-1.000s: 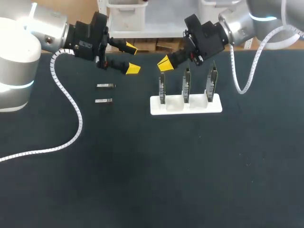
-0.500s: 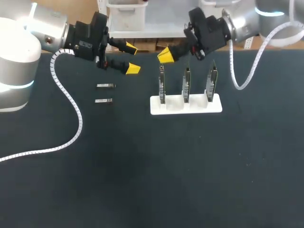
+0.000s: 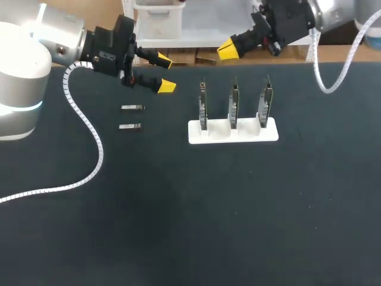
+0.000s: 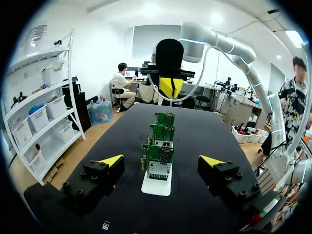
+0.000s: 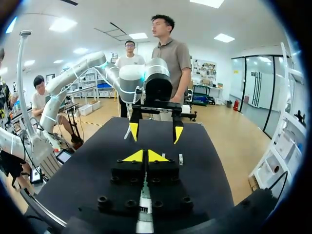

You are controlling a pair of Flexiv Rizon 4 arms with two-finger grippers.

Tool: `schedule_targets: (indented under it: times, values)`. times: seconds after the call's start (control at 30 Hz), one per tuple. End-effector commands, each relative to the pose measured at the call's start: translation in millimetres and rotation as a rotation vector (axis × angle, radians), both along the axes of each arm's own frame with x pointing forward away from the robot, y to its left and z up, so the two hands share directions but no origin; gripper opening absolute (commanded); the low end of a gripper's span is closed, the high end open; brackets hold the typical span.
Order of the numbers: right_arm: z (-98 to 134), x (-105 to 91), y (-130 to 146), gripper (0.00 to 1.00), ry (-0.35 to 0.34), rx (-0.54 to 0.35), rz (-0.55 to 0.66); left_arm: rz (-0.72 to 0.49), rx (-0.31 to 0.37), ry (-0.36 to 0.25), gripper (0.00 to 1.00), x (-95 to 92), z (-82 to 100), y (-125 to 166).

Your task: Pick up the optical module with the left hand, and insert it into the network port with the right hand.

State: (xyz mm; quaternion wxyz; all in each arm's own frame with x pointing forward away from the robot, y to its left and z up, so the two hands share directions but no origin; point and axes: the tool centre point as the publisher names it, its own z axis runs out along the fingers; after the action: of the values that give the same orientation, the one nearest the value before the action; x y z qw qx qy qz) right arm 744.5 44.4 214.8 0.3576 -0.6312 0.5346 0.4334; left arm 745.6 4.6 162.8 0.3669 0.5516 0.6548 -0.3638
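Black tabletop (image 3: 178,208) bears two optical modules (image 3: 132,108), untouched, near the left gripper (image 3: 165,72), whose fingers stand spread. The right gripper (image 3: 227,47), tips pressed together, hangs beyond the white stand (image 3: 233,132) of port boards (image 3: 233,104)

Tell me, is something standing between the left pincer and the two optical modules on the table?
Nothing visible does. The left pincer is open, close to the far optical module and the near optical module, which lie on the bare dark table. The white rack of circuit boards stands off to the side, out of that path.
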Motion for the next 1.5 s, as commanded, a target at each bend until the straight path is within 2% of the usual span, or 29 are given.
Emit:
schedule_targets:
  times: [0.03,0.37,0.73,0.93,1.13,1.5]
  values:
    - [4,-11.0,-10,1.0,-0.02,-0.023,-0.036,0.003,0.005,0.002,1.0,-0.4,0.6,-1]
    - [1,-15.2,-39,1.0,-0.018,-0.09,-0.033,0.003,0.005,0.002,1.0,-0.4,0.6,-1]
    - [3,-16.7,-64,1.0,-0.02,-0.126,-0.045,0.003,0.005,0.002,1.0,-0.4,0.6,-1]
    - [-1,-8.8,-68,1.0,-0.019,-0.138,-0.079,0.003,0.005,0.002,1.0,-0.4,0.6,-1]
    - [1,-7.8,-66,1.0,-0.003,-0.172,-0.066,0.003,0.005,0.002,1.0,-0.4,0.6,-1]
    - [1,-7.8,-66,1.0,-0.003,-0.172,-0.066,0.003,0.005,0.002,1.0,-0.4,0.6,-1]
